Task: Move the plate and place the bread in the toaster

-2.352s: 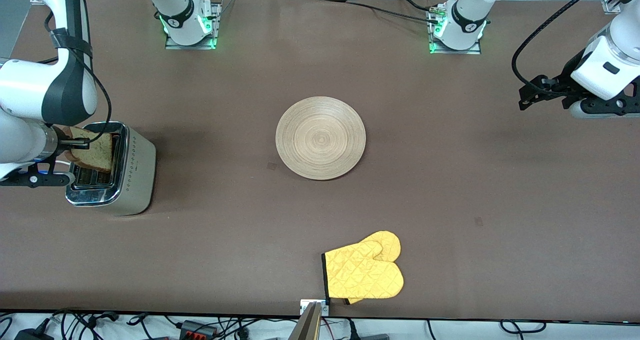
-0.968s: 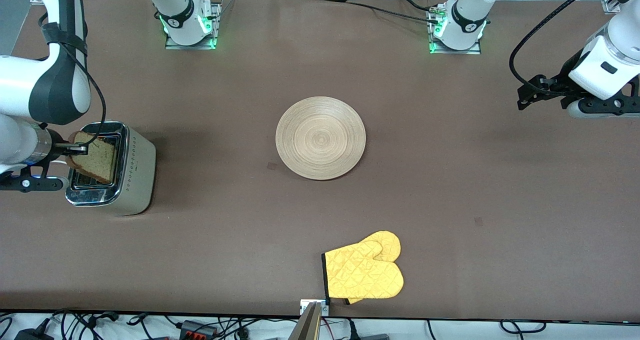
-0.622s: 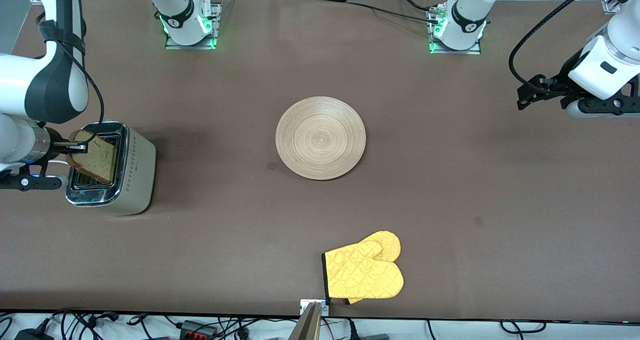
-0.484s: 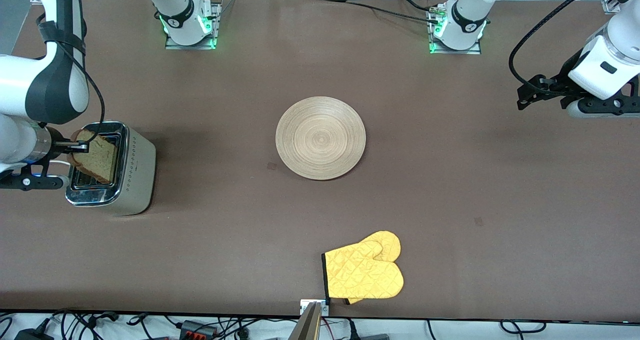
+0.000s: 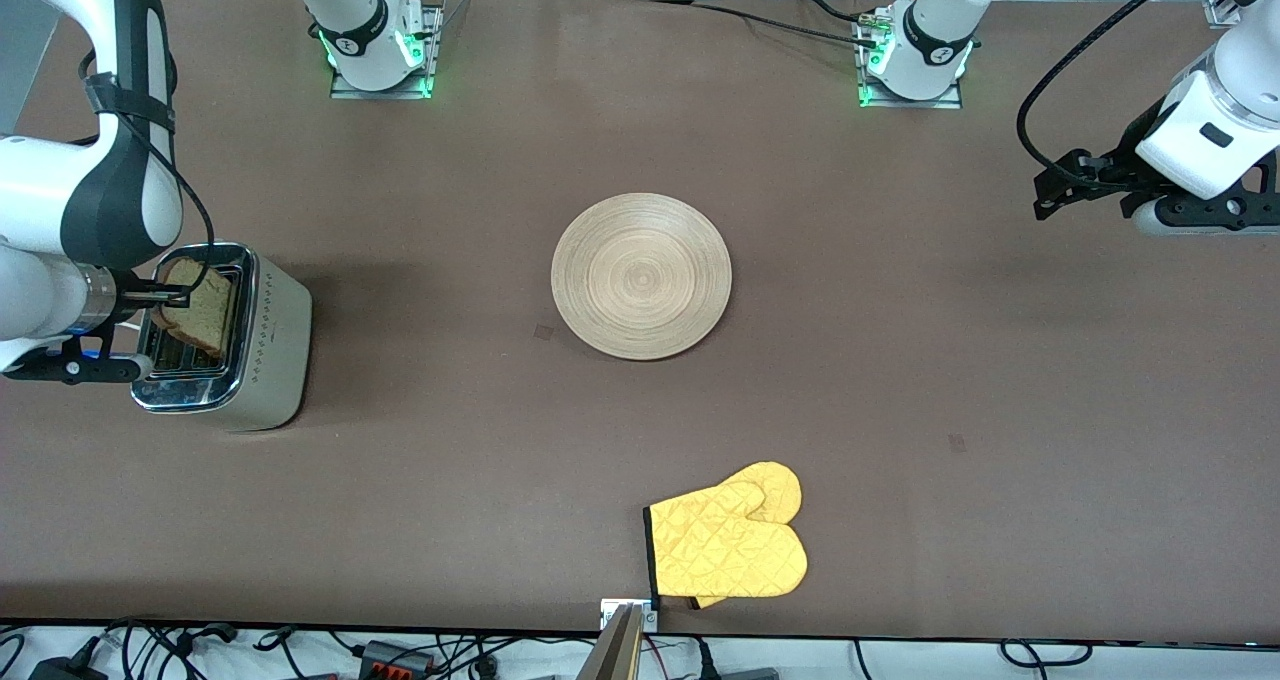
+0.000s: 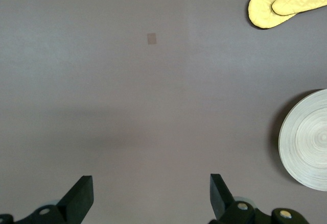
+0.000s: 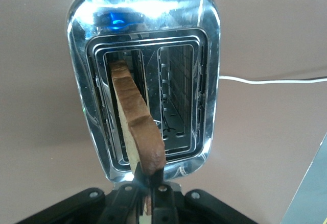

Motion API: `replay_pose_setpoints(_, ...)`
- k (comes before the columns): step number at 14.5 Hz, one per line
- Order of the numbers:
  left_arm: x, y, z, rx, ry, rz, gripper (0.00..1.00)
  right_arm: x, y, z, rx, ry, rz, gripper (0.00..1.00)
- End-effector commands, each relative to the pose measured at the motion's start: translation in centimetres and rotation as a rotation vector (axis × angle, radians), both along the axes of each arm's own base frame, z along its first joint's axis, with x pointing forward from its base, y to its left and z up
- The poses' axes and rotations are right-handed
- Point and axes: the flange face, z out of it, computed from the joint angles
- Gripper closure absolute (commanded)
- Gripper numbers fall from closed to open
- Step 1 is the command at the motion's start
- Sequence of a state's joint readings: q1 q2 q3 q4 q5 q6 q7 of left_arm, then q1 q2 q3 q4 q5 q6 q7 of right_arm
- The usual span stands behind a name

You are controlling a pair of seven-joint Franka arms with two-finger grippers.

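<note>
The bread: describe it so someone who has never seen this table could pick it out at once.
Start at the toaster, the chrome-topped box at the right arm's end of the table. The bread stands on edge, partly down in one of its two slots, pinched by the right gripper. It is the only food here: a light brown square slice with a darker crust, far smaller than the plate.

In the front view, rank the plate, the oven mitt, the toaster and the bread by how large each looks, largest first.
1. plate
2. toaster
3. oven mitt
4. bread, partly hidden in a slot
</note>
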State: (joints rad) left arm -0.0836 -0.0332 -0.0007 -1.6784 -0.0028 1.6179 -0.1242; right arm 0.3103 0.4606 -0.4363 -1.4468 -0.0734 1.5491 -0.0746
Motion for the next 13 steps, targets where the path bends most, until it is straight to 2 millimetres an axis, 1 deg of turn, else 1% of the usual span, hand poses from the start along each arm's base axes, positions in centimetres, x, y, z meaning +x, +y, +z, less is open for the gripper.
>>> replay_pose_setpoints(1, -0.1, -0.1, 0.7, -0.005, 0.002, -0.014, 0.00, -0.2, -0.1, -0.7, 0.025, 0.021, 0.002, 0.96)
replay_pose_setpoints(2, -0.1, -0.1, 0.7, -0.005, 0.002, -0.014, 0.00, -0.2, -0.1, -0.9, 0.023, 0.021, 0.002, 0.59)
replay_pose_setpoints(3, -0.1, -0.1, 0.7, -0.005, 0.002, -0.014, 0.00, -0.1, 0.0, -0.9, 0.021, 0.018, -0.005, 0.01)
replay_pose_setpoints(5, -0.1, -0.1, 0.7, -0.005, 0.002, -0.012, 0.00, -0.2, 0.6, -0.1, 0.039, 0.008, -0.006, 0.00)
replay_pose_setpoints(7, -0.1, -0.1, 0.7, -0.005, 0.002, -0.012, 0.00, -0.1, 1.1, 1.5, 0.043, -0.022, 0.003, 0.00)
replay_pose_setpoints(10, -0.1, -0.1, 0.7, -0.005, 0.002, -0.012, 0.00, -0.8, 1.7, 6.1, 0.093, -0.100, 0.019, 0.00)
replay_pose_setpoints(11, -0.1, -0.1, 0.7, -0.005, 0.002, -0.012, 0.00, -1.0, 1.9, 7.2, 0.132, -0.123, 0.014, 0.00)
replay_pose_setpoints(12, -0.1, -0.1, 0.7, -0.005, 0.002, -0.012, 0.00, -1.1, 2.0, 7.6, 0.166, -0.134, 0.006, 0.00)
replay_pose_setpoints(13, -0.1, -0.1, 0.7, -0.005, 0.002, -0.012, 0.00, -1.0, 2.2, 8.9, 0.181, -0.160, 0.009, 0.00)
